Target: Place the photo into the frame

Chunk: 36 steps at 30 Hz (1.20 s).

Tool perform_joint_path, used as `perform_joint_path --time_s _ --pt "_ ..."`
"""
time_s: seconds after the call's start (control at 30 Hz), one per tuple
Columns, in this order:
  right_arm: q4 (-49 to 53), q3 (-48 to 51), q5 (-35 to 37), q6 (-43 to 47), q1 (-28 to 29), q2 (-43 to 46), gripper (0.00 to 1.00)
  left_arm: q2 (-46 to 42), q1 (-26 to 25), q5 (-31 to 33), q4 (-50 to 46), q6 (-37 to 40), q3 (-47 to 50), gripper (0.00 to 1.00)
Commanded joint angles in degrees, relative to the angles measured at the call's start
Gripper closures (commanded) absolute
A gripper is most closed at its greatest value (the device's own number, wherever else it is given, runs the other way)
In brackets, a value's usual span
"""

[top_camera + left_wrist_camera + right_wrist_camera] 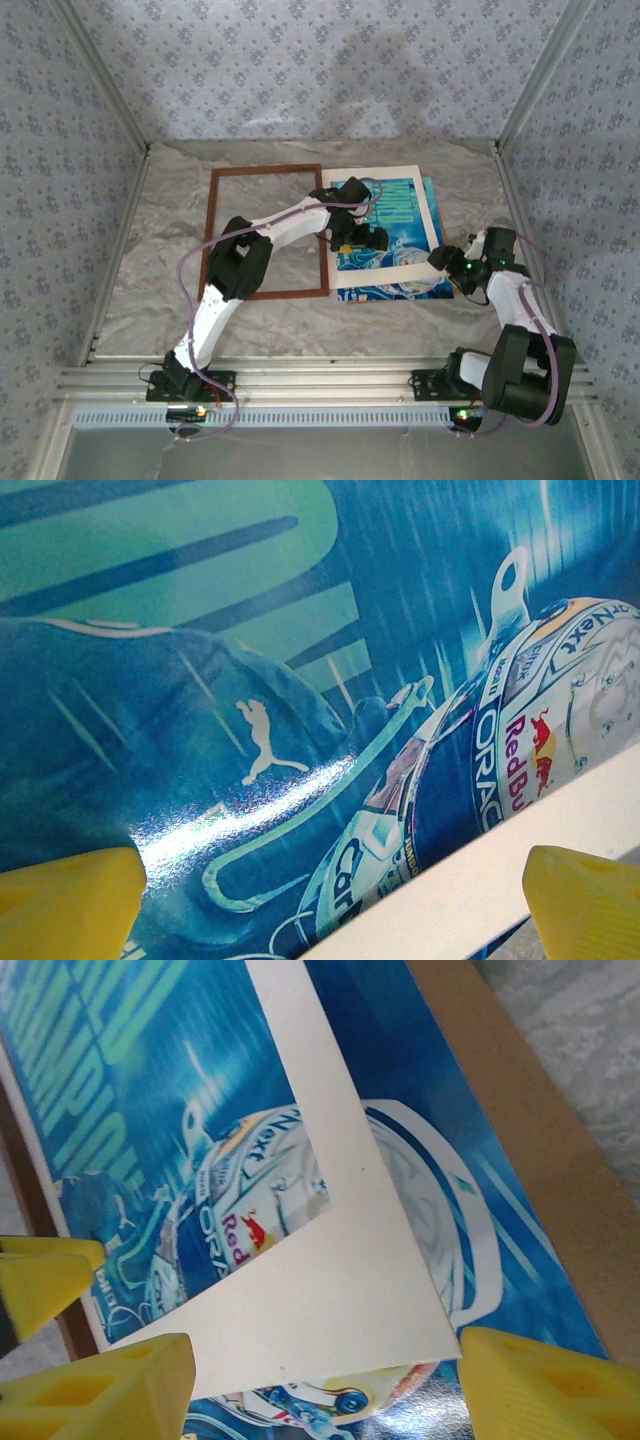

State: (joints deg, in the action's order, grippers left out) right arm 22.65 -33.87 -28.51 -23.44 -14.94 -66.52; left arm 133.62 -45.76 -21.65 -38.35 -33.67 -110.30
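The photo [402, 225], blue-teal with pale lettering and a white helmet, lies to the right of the reddish-brown frame [213, 230], which rests flat on the table. A cream mat [390, 271] lies skewed on top of the photo. My left gripper [357, 218] hovers open, low over the photo [250, 700]. Its yellow fingertips [70, 900] stand wide apart with nothing between them. My right gripper [447, 262] is open at the photo's near right corner. In the right wrist view its fingers [545, 1385] straddle the mat's corner [350, 1300] above the photo [140, 1090].
A plain brown backing board [520, 1110] lies under the photo, its edge showing on the right. The marble-patterned table [300, 320] is walled by patterned panels on three sides. The frame's moulding [25, 1175] runs along the photo's left edge.
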Motion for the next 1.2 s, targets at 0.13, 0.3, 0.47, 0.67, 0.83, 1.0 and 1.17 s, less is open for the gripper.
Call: perform_joint_path --time_s 0.13,0.3,0.47,0.67,0.83,1.0,1.17 --pt "-4.4 2.5 -4.6 -0.9 -0.2 1.7 0.41 1.3 -0.1 -0.7 -1.0 0.8 2.0 0.02" --pt "-5.6 2.6 -4.5 -1.4 -0.2 0.9 0.51 1.0 -0.1 -0.6 -1.0 0.8 2.2 0.01" --pt "-6.5 1.8 -3.0 -1.3 -0.2 -0.8 0.58 0.7 -0.1 -0.5 -0.9 0.8 2.5 0.01" --pt "-8.2 -0.1 -2.4 -3.4 -0.2 -4.3 0.74 0.2 0.0 -0.3 -1.0 0.9 2.9 0.01" --pt "-8.4 -0.9 -1.2 -5.3 -0.2 -3.4 0.89 -0.4 -0.1 -0.5 -1.2 0.8 2.4 0.02" --pt "-6.5 -3.0 -0.9 -6.0 -0.2 -0.9 1.00 -1.3 0.4 -2.7 -2.3 0.8 -0.9 0.02" --pt "-3.7 -5.9 -0.2 -5.7 0.2 0.8 1.00 -3.7 2.4 -5.2 -3.1 0.5 -5.8 0.02"
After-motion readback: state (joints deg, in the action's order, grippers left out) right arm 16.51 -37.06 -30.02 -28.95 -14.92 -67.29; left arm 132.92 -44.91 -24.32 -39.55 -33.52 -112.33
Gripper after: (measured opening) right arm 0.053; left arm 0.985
